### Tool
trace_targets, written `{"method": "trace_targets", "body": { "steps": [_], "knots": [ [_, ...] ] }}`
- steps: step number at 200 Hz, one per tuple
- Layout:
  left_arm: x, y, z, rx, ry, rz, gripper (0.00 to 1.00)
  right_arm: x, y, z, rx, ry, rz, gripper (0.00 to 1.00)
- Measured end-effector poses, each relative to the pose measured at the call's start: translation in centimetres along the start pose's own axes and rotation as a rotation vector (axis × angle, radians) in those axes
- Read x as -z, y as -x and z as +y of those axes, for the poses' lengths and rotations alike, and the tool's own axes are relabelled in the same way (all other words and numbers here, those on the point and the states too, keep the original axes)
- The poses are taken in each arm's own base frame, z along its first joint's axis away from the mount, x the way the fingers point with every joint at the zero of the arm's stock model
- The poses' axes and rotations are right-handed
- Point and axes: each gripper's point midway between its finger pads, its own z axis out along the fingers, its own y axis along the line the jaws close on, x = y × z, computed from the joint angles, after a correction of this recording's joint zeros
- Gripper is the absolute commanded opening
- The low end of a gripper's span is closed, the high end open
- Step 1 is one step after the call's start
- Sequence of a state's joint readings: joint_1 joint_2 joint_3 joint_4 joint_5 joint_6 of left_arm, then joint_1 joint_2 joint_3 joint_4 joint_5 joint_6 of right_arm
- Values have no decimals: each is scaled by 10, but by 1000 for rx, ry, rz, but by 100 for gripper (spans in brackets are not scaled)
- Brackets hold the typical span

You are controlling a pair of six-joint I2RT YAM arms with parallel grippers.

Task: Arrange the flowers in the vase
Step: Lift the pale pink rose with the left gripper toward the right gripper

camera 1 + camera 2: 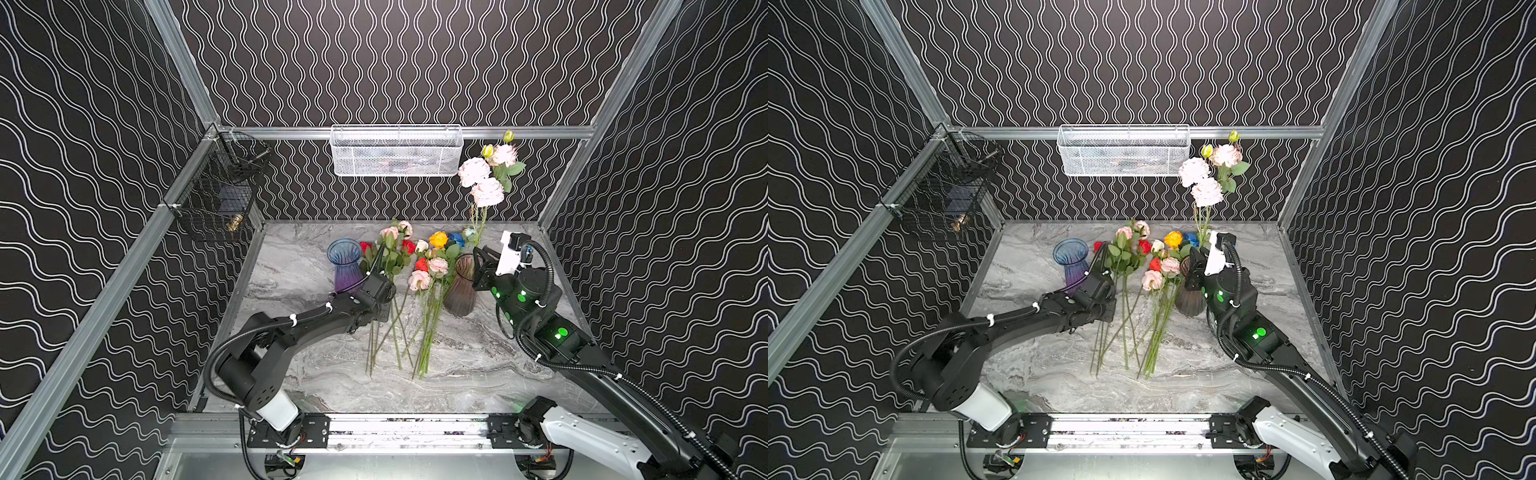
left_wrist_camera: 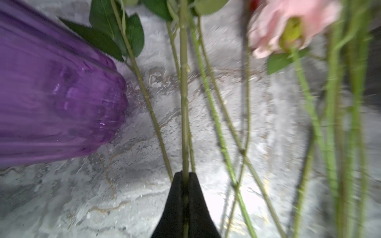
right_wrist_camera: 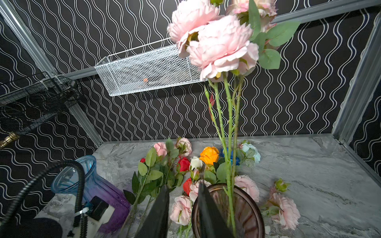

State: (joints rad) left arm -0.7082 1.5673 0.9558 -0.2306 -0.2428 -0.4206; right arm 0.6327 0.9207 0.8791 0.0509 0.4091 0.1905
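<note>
Left wrist: flower stem between jaws

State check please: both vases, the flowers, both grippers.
Blue vase: upright, empty.
Brown vase: upright, holds the peonies.
Peonies: standing in the brown vase, heads far above its rim.
Loose flowers: lying on the table, mostly between the vases.
Left gripper: shut on one stem of the loose flowers.
Right gripper: open, both fingers above the brown vase's rim.
</note>
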Motion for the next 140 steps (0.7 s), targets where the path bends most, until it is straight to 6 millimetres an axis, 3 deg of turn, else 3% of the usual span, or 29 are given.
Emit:
{"method": "trace_targets", "body": {
  "steps": [21,51,84,120,140],
  "knots": [
    [24,15,-7,9,-38,-55,0,1,0,2,-1,11,3,29],
    [67,32,-25,24,-174,-190,0,3,0,14,-14,85,15,43],
    [108,35,-49,29,-424,-376,0,0,-2,52,-64,272,77,52],
    [153,62,-76,26,-640,-558,0,-9,-19,99,-134,493,214,52],
    [167,71,-82,37,-694,-606,0,-12,-30,118,-179,585,273,51]
  ]
}}
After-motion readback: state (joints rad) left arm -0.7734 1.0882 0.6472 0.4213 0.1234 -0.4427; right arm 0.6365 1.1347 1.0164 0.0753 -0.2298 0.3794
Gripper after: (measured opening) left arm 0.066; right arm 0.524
